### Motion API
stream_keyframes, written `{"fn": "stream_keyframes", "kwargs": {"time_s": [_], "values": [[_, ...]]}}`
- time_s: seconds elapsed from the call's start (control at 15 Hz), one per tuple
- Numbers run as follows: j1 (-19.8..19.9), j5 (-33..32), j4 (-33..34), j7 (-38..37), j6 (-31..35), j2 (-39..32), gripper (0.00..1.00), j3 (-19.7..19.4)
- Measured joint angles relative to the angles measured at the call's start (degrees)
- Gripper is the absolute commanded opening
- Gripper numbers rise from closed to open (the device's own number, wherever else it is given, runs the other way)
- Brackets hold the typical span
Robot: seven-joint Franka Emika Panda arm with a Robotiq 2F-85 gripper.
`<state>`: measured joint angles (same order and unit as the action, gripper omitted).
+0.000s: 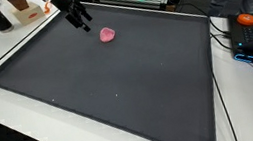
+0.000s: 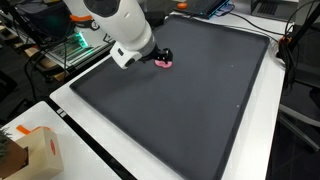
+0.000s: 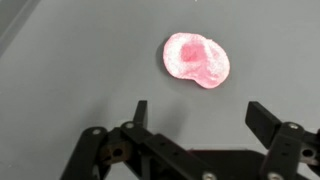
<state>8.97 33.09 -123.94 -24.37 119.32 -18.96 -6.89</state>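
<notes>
A small pink, rounded lump (image 3: 197, 58) lies on the dark grey mat (image 3: 60, 80); it also shows as the pink lump (image 1: 108, 34) and the pink lump (image 2: 165, 62) in both exterior views, near the mat's far edge. My gripper (image 3: 202, 116) hangs just short of it with the jaws wide open and nothing between them. Only bare mat shows between the two black fingers (image 3: 141, 112). In the exterior views the gripper (image 1: 83, 22) sits close beside the lump, and the white arm (image 2: 120, 25) hides part of it.
The mat (image 1: 120, 92) is bordered by white table (image 1: 1, 44). An orange object (image 1: 248, 19) and cables lie off one side. A cardboard box (image 2: 30, 152) stands at a corner. Electronics with green lights (image 2: 75, 45) sit behind the arm.
</notes>
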Motion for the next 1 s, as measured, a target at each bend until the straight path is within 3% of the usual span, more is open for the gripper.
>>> {"fn": "stream_keyframes", "kwargs": {"time_s": [0.6, 1.0], "values": [[-0.2, -1.3, 5.3, 4.6, -1.2, -6.1, 1.0, 0.2], [-1.1, -7.9, 11.3, 10.6, -3.9, -9.1, 1.0, 1.7]]}}
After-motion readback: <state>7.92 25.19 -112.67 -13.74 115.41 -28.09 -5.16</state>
